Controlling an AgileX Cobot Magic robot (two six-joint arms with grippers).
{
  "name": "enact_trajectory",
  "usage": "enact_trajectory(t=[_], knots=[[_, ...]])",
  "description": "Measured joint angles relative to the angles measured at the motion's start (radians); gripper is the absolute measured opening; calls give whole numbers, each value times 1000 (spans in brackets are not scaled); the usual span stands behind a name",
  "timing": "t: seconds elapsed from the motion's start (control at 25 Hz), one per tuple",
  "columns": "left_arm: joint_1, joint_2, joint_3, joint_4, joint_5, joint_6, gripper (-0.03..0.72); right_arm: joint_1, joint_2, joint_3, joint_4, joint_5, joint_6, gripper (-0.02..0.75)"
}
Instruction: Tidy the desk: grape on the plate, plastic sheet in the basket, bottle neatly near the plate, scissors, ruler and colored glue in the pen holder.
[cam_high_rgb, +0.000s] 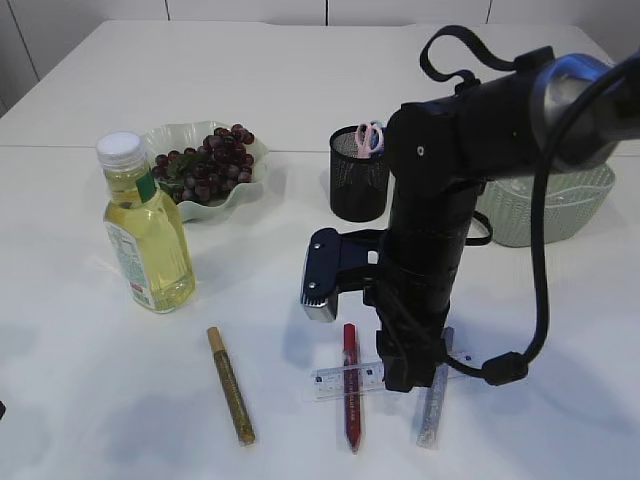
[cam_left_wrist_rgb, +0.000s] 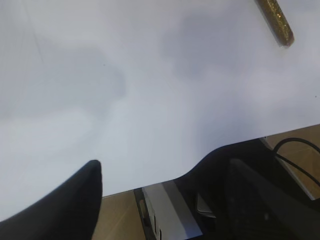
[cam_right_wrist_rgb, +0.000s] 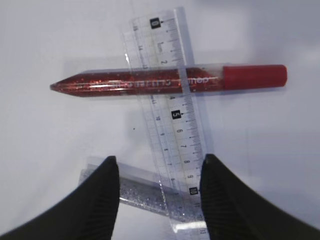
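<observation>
A: Any writing to read?

B: The clear ruler (cam_right_wrist_rgb: 172, 120) shows printed numbers; the red glue (cam_right_wrist_rgb: 170, 81) carries lettering too small to make out. The bottle (cam_high_rgb: 146, 230) label is unreadable.

A: The right end effector (cam_right_wrist_rgb: 159, 192)?

B: Parted, holding nothing, its fingers straddling the ruler's near end and the silver glue (cam_right_wrist_rgb: 145, 192), which they partly hide.

A: The left end effector (cam_left_wrist_rgb: 165, 200)?

B: Wide apart, empty, over bare table (cam_left_wrist_rgb: 125, 75) near its edge; the gold glue (cam_left_wrist_rgb: 276, 21) lies far ahead, cut off.

Red glitter glue (cam_right_wrist_rgb: 165, 82) – red cap; silver glitter glue (cam_right_wrist_rgb: 145, 195); gold glitter glue (cam_high_rgb: 231, 386); clear ruler (cam_right_wrist_rgb: 172, 115) – black markings; black mesh pen holder (cam_high_rgb: 357, 180).
</observation>
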Motion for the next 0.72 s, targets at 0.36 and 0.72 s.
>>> enact_trajectory(t=[0.36,0.72], knots=[[0,0,0,1,2,0,559,0,28,8,-21,-27,-6,419],[0,0,0,5,4,0,559,0,47,8,-32,-53,-6,419]])
